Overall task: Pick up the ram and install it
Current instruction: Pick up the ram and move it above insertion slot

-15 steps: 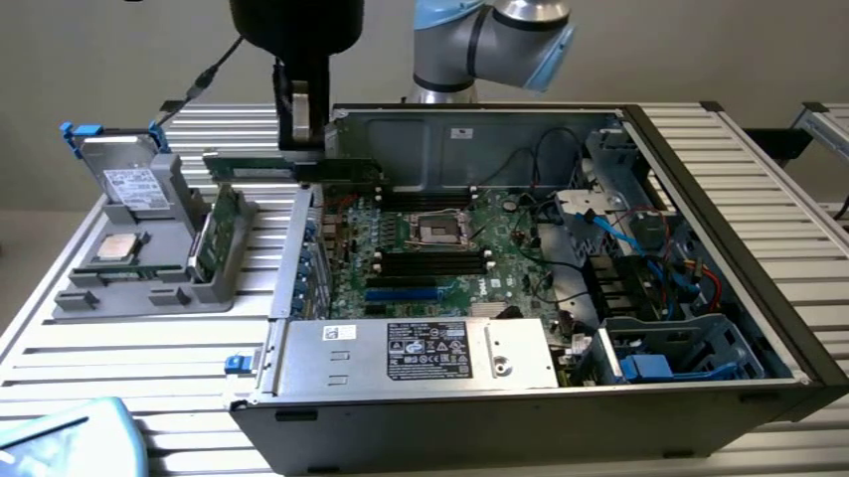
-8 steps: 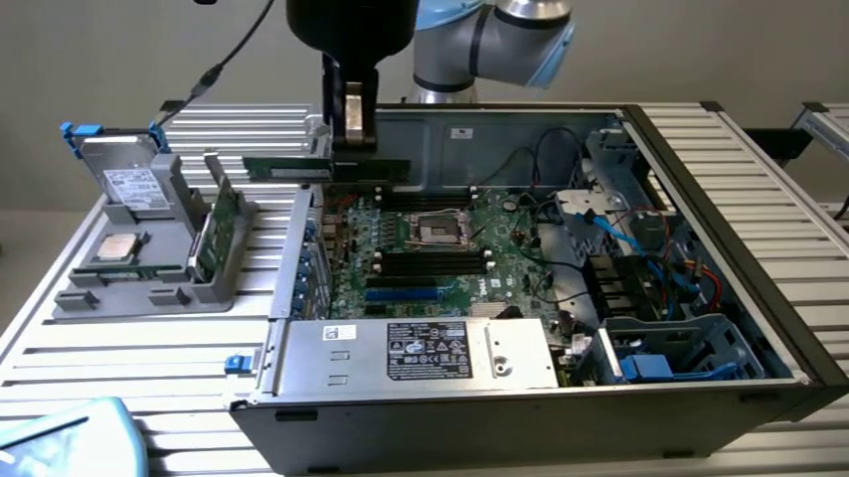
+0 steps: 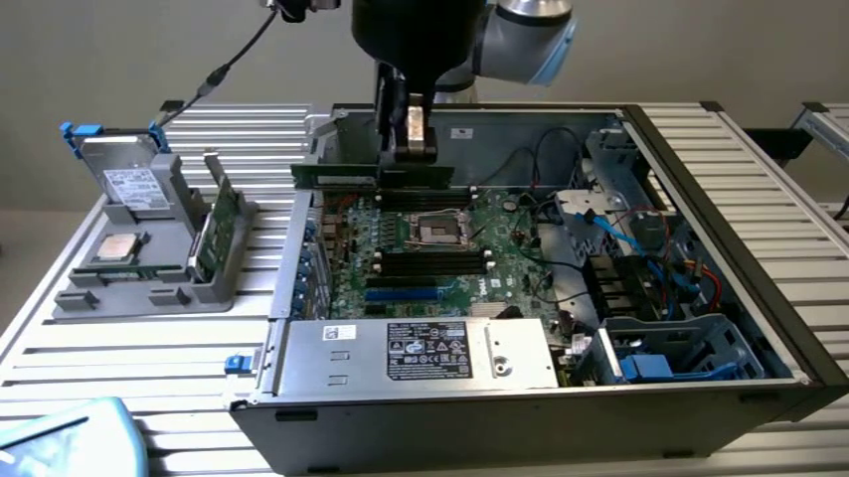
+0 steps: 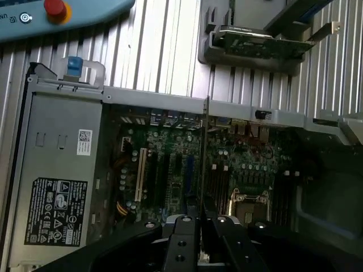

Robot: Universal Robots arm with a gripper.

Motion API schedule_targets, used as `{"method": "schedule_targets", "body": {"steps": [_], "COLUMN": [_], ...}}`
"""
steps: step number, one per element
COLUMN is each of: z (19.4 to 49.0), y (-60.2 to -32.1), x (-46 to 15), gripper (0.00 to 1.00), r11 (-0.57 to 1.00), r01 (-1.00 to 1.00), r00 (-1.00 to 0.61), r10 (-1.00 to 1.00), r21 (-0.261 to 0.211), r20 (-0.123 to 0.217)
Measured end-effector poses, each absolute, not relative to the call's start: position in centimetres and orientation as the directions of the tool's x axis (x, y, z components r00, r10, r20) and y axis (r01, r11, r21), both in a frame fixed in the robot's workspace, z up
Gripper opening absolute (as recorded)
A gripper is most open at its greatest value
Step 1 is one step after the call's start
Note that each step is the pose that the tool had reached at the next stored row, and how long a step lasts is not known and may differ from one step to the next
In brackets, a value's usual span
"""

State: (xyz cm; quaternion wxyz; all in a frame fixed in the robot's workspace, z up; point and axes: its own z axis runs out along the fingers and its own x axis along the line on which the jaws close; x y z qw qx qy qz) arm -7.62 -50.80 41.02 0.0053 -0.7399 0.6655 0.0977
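End effector [image 3: 416,149] clenched on the ram [image 3: 372,177], edge-down over slots [image 3: 424,198] at 12 o'clock of the socket [image 3: 438,231], not yet aligned for seating.

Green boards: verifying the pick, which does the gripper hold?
The narrow ram, clamped in the gripper over the case; the broader card stands in the tray.

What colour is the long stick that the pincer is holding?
Dark green. The ram in the pincer shows best in the exterior view.
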Motion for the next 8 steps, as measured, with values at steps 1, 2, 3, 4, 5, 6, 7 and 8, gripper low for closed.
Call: {"method": "schedule_targets", "body": {"steps": [1, 2, 3, 4, 5, 6, 7, 8], "z": [40.8, 40.7, 40.5, 40.3, 40.1, 40.0, 39.8, 39.6], "y": [-50.8, -50.8, -50.8, -50.8, -50.8, -50.8, -50.8, -50.8], "x": [-7.1, -6.7, -6.2, -5.8, -5.3, -4.9, -4.5, -4.2], "gripper": [0.14, 0.14, 0.14, 0.14, 0.14, 0.14, 0.14, 0.14], "r11": [-0.114, -0.114, -0.114, -0.114, -0.114, -0.114, -0.114, -0.112], "r01": [-0.986, -0.986, -0.986, -0.986, -0.986, -0.986, -0.986, -0.986], "r00": [0.095, 0.095, 0.095, 0.095, 0.095, 0.095, 0.095, 0.093], "r10": [-0.984, -0.984, -0.984, -0.984, -0.984, -0.984, -0.984, -0.984], "r21": [0.122, 0.122, 0.122, 0.122, 0.122, 0.122, 0.122, 0.122], "r20": [-0.152, -0.152, -0.152, -0.152, -0.152, -0.152, -0.152, -0.152]}}
